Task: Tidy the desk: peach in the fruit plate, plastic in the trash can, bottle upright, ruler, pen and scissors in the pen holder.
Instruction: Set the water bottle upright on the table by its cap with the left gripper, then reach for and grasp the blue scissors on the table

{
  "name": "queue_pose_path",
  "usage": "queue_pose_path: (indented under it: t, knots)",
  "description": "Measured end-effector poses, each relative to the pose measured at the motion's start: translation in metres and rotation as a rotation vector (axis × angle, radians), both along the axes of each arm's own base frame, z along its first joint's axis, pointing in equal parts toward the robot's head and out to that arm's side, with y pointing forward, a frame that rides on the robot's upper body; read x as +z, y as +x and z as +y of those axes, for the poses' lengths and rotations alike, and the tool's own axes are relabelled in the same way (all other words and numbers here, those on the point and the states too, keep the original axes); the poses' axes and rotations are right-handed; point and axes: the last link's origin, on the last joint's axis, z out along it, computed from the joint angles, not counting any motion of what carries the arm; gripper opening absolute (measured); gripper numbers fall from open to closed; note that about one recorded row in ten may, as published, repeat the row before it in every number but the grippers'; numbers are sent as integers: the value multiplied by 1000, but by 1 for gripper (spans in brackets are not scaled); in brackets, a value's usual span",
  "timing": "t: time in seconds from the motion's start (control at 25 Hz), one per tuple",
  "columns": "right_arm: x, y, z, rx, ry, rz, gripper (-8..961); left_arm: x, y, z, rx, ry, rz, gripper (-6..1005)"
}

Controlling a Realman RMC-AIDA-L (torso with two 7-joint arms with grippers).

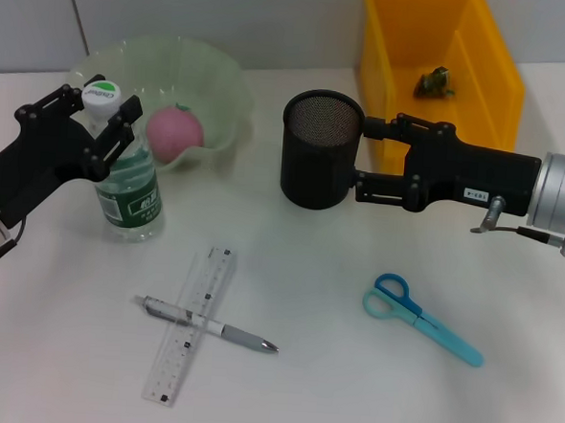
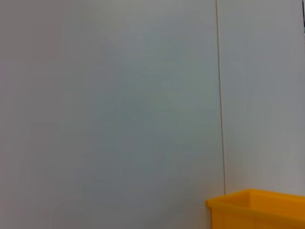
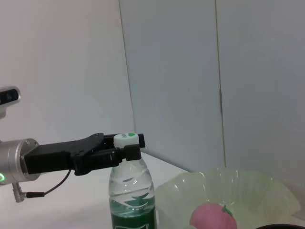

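Lower centre of the head view: ruler (image 1: 190, 324) and pen (image 1: 208, 324) crossed, scissors (image 1: 421, 316) lower right — nearer the right arm. Right claw (image 1: 364, 157) clamps the pen holder (image 1: 321, 148). Left claw (image 1: 104, 114) is opening about the upright bottle (image 1: 126, 168) neck. Peach (image 1: 175, 133) plated.

Both arms end in a matte black, angular end effector, left (image 1: 101, 114) and right (image 1: 367, 154), on silver cylindrical wrists with small green lights and thin black cables.
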Motion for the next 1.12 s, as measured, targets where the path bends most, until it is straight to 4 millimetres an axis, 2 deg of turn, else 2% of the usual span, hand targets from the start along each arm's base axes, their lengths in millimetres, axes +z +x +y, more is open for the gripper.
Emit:
queue_pose_path:
  t: [0.52, 0.68, 0.96, 1.08, 1.12]
  knots:
    - [0, 0, 0, 3, 1, -2, 835, 0, 2, -4, -21, -5, -10, 560]
    - [0, 0, 0, 2, 1, -2, 835, 4, 1, -6, -33, -5, -27, 783]
    - [1, 1, -1, -1, 3, -1, 835, 30, -7, -22, -48, -70, -114, 812]
    - [2, 1, -1, 1, 4, -2, 835, 45, -12, -37, -52, -112, -147, 812]
    - [2, 1, -1, 4, 4, -3, 835, 56, -16, -48, -51, -164, -157, 813]
